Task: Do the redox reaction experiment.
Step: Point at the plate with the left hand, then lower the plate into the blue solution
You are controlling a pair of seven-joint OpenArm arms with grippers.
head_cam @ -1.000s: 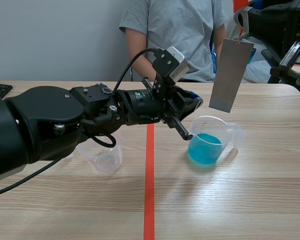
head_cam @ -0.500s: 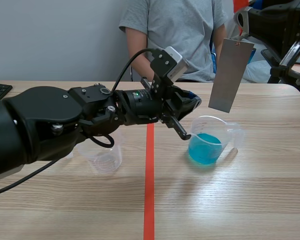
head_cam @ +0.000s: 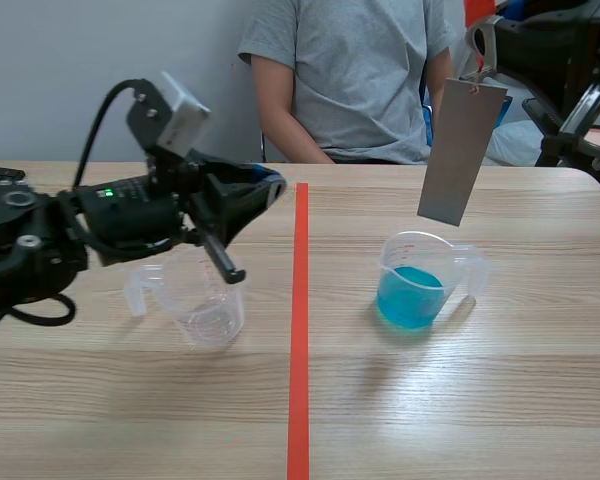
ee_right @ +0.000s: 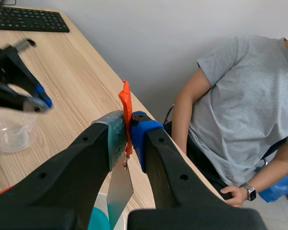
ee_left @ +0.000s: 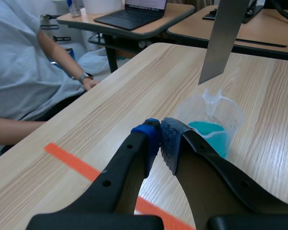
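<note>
While the right tool [ee_right: 127, 127] pinches a flat grey metal sheet [head_cam: 462, 150] by its orange tab [ee_right: 125, 103] above the clear beaker of blue liquid [head_cam: 415, 285], the left tool [ee_left: 159, 143], pads pressed together on nothing, hovers over an empty clear beaker [head_cam: 205, 300].

Left hand [ee_left: 159, 139] low, pinched closed — right hand [ee_right: 127, 132] raised, holding metal strip [head_cam: 462, 150].

The grey sheet [head_cam: 462, 150] looked like dull, matt metal. The blue-filled beaker [head_cam: 416, 285] and the empty beaker [head_cam: 212, 310] were clear, glossy plastic. The table [head_cam: 500, 400] showed pale, smooth wood grain.
</note>
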